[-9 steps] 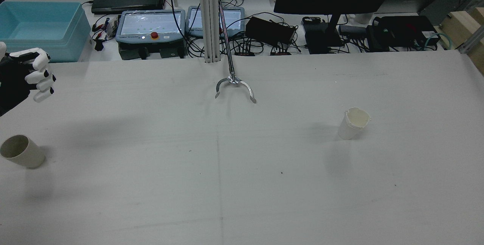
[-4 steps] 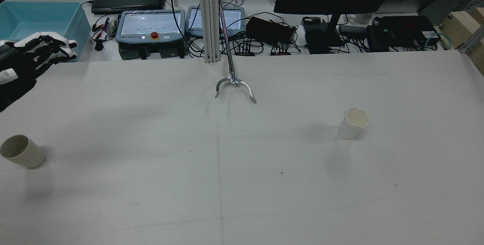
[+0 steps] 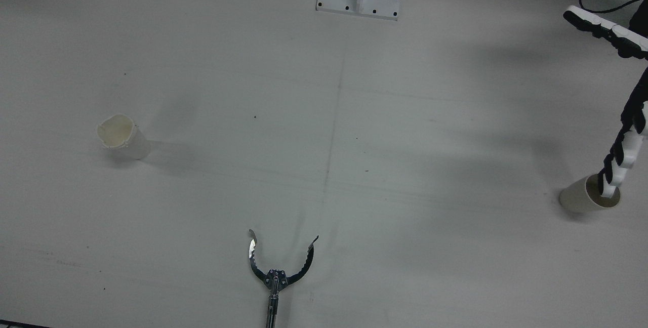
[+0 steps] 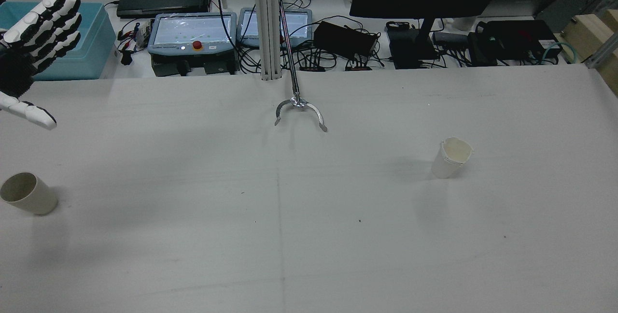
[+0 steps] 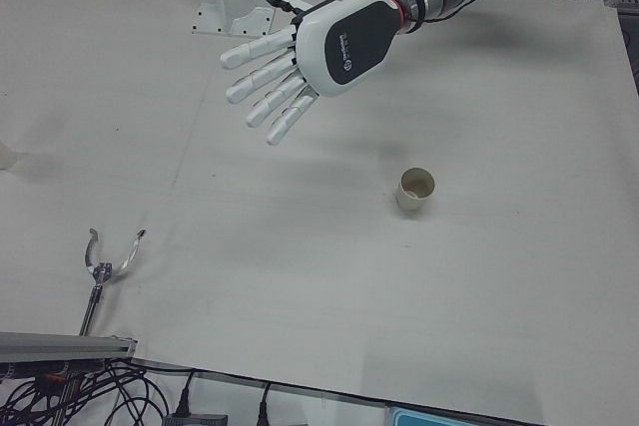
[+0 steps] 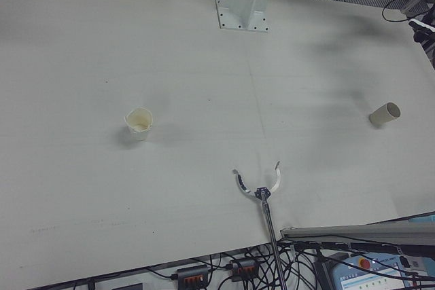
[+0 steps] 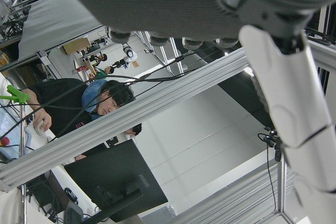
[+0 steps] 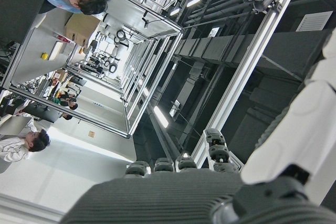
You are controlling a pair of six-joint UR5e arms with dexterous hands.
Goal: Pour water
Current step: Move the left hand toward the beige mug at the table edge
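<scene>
Approach phase: left hand above its cup

Left hand [image 5: 334,42] hangs high, fingers spread wide and holding nothing. Beige cup [image 5: 415,190] stands upright below and nearer the operators' side, well apart from it. White cup [image 4: 451,157] stands far off on the other half. Right hand [image 8: 210,182]: open and holding nothing. Advice: descend beside the beige cup, wrap its wall mid-height, squeeze lightly; paper crushes.

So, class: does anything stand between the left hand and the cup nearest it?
Nothing visible does. The left hand hovers open above the table, and the bare surface runs straight to the cup. The metal claw tool lies far off to the side.
</scene>
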